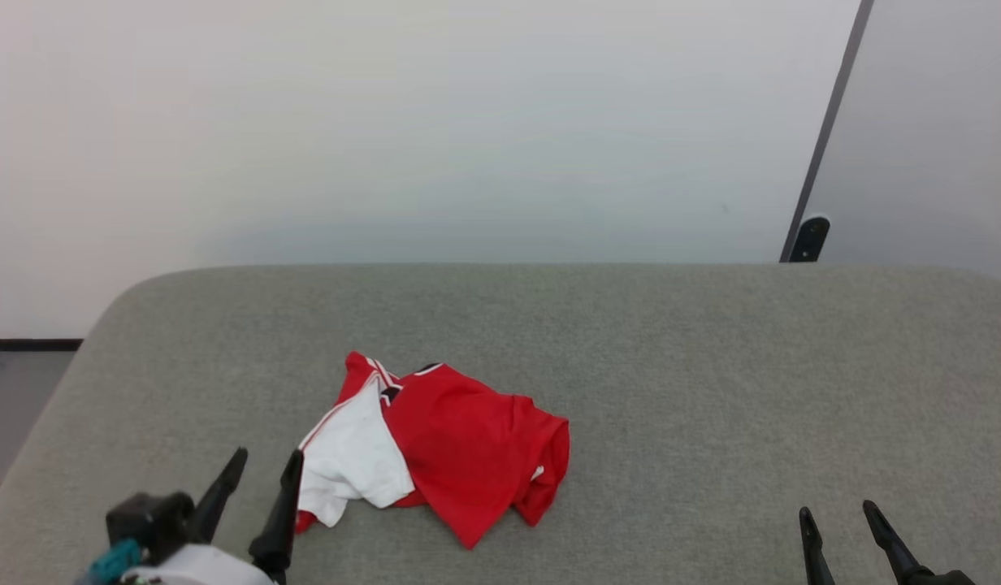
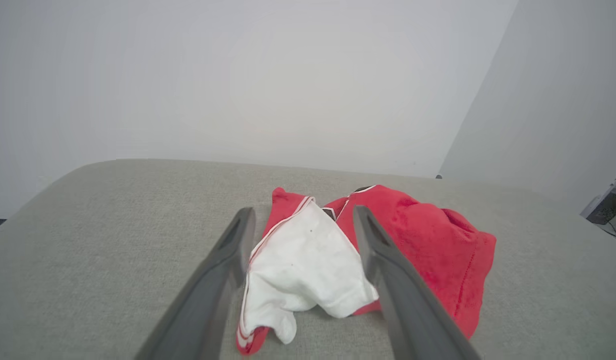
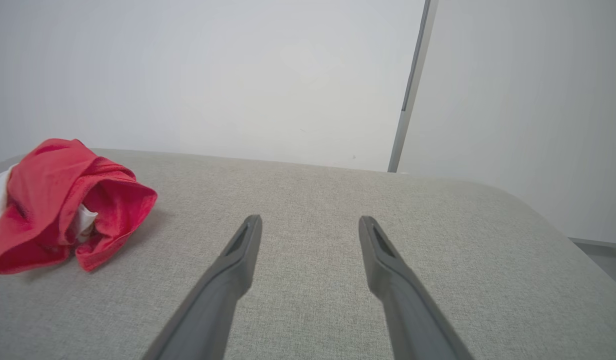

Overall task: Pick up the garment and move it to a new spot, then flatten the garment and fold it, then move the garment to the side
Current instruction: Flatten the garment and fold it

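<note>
The garment [image 1: 460, 443] lies crumpled on the grey cushioned surface [image 1: 671, 366], left of centre, a red body with one white sleeve [image 1: 350, 455] folded over its near left side. My left gripper [image 1: 265, 459] stands open just left of it, its right finger next to the sleeve. In the left wrist view the white sleeve [image 2: 303, 262] shows between the two spread fingers of that gripper [image 2: 300, 215]. My right gripper [image 1: 838, 512] is open at the lower right, well away from the garment [image 3: 63, 205], which lies at the far left of the right wrist view.
The grey surface runs wide, with rounded back corners and a pale wall behind it. A dark vertical strip [image 1: 825, 130] with a black foot [image 1: 809, 238] stands at the back right. Floor shows past the left edge [image 1: 21, 390].
</note>
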Available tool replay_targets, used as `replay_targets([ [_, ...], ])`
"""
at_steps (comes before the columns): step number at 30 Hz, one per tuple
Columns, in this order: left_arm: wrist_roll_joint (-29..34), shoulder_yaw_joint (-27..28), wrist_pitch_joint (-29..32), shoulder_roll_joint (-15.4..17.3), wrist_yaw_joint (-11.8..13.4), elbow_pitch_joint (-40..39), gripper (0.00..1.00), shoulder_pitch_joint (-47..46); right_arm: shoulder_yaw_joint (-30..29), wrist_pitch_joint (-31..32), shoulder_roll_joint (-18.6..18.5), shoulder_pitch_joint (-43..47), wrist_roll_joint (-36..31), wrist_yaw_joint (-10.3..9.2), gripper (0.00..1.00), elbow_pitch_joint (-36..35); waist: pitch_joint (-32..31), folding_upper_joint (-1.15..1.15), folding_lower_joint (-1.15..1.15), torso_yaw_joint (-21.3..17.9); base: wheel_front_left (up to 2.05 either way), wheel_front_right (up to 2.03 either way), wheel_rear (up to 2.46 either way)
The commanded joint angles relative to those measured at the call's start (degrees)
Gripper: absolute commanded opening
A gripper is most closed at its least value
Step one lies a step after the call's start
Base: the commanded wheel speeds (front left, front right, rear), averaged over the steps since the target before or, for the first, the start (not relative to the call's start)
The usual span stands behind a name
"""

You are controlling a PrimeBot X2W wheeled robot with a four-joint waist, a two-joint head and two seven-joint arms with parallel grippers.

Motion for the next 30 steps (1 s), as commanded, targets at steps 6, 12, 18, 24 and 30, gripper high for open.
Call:
replay_targets([
  [6, 1.9, 1.1, -1.5, -2.3, -0.4, 1.0, 1.00, 2.0, -0.6, 0.0, 0.1, 1.3, 0.1, 0.00, 1.00, -0.6, -1.1, 0.00, 0.00, 2.0, 0.00, 0.00, 0.00],
  [12, 5.1, 1.8, -1.7, -3.1, -0.3, 1.6, 1.00, 0.5, 0.2, -0.1, 0.1, 1.6, -0.1, 0.00, 1.00, -0.7, -1.6, 0.00, 0.00, 6.7, 0.00, 0.00, 0.00],
  [18, 7.7, 4.0, -1.6, -3.6, 0.8, 1.8, 1.00, 0.9, 2.8, 0.0, 0.1, 1.2, 0.7, 0.00, 1.00, -0.3, -2.4, 0.00, 0.00, 13.6, 0.00, 0.00, 0.00],
  [24, 9.7, 7.1, -1.6, -3.2, 2.6, 0.7, 1.00, 2.6, 6.2, 0.0, 0.1, -0.5, 1.0, 0.00, 1.00, 0.4, -2.3, 0.00, 0.00, 19.3, 0.00, 0.00, 0.00],
  [30, 10.1, 11.4, -1.6, -5.0, 3.5, -1.7, 1.00, 4.6, 8.7, 0.0, 0.1, -3.4, -0.5, 0.00, 1.00, 2.0, -0.4, 0.00, 0.00, 21.7, 0.00, 0.00, 0.00],
])
